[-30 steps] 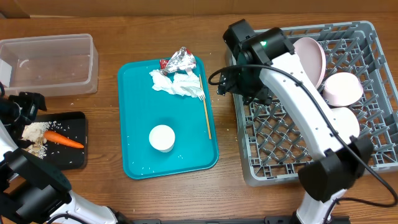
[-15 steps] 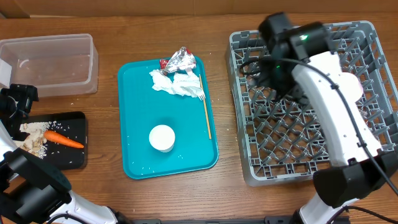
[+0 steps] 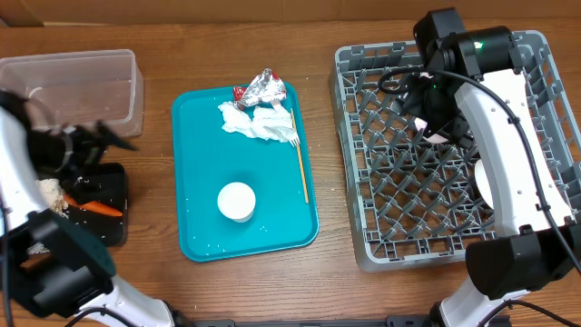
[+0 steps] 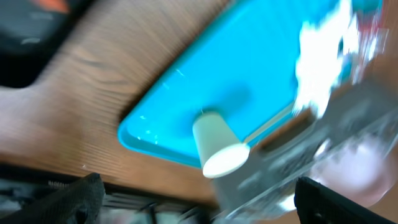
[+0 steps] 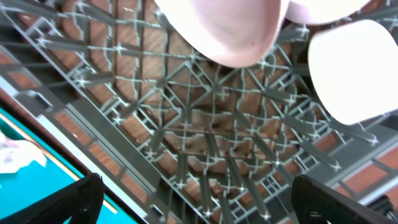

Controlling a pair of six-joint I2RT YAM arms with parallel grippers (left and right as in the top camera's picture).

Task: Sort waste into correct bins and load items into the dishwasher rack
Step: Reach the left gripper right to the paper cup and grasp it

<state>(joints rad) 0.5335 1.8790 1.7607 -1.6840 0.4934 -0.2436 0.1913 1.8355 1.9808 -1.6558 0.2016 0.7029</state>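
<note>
— Overhead?
— The cup (image 3: 236,201), napkins (image 3: 257,123) and fork (image 3: 302,173) lie on the teal tray (image 3: 195,163), mid-tabletop. The carrot (image 3: 98,209) is in the black tray (image 3: 109,233) at the left edge.
— Left wrist?
— The left pincer (image 4: 202,202) is spread; the picture is blurred.
— Right wrist?
— The right pincer (image 5: 202,202) is spread over the rack (image 5: 186,137), with a white dish (image 5: 357,68) inside.

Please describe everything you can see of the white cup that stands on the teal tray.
The cup is plain white and has no handle. From above it looks like a round disc. In the blurred left wrist view its sides taper, with the narrow end on the tray and the wide end up, so it seems to stand upright. It may be paper or plastic; I cannot tell which. It sits in the near part of the tray, apart from the napkins and the fork. Only the tray touches it.
</note>
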